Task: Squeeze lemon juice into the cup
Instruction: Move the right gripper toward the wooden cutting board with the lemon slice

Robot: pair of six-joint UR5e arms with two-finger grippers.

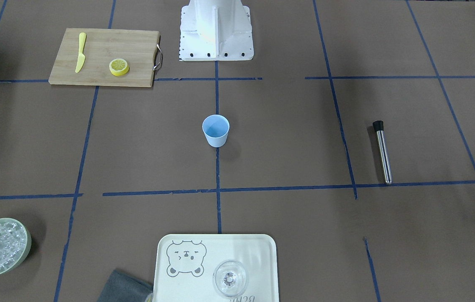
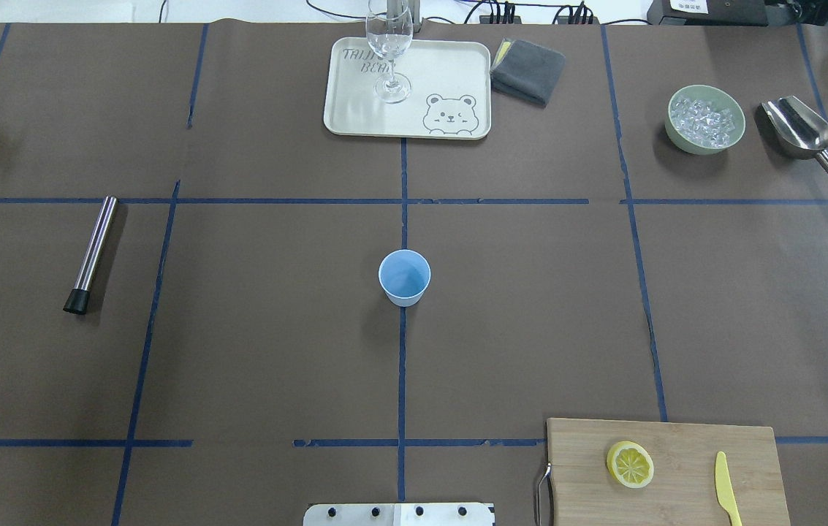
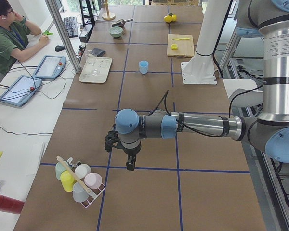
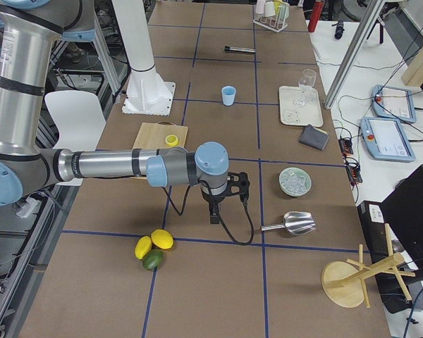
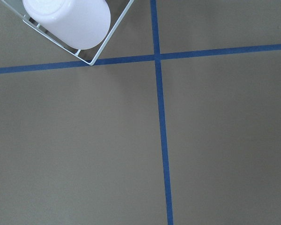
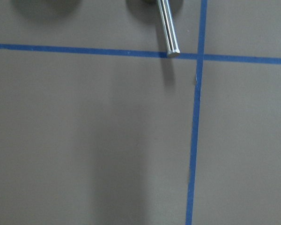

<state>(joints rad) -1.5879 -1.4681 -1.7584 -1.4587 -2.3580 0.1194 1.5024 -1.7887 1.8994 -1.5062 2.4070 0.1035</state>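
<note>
The lemon (image 2: 630, 464) is a yellow-rimmed slice lying flat on a bamboo cutting board (image 2: 677, 446) at the near right of the table; it also shows in the front-facing view (image 1: 119, 66). The light-blue cup (image 2: 404, 277) stands upright and empty at the table's centre. Neither gripper shows in the overhead or front-facing views. My left gripper (image 3: 130, 163) hangs over the table's far left end, by a cup rack. My right gripper (image 4: 213, 215) hangs over the far right end. I cannot tell whether either is open or shut.
A yellow knife (image 2: 726, 497) lies on the board beside the slice. A bear tray (image 2: 355, 109) with a clear glass (image 2: 389, 44), a grey cloth (image 2: 528, 69), a bowl of ice (image 2: 704, 119) and a metal scoop (image 2: 801, 131) line the far edge. A steel rod (image 2: 92, 252) lies at the left.
</note>
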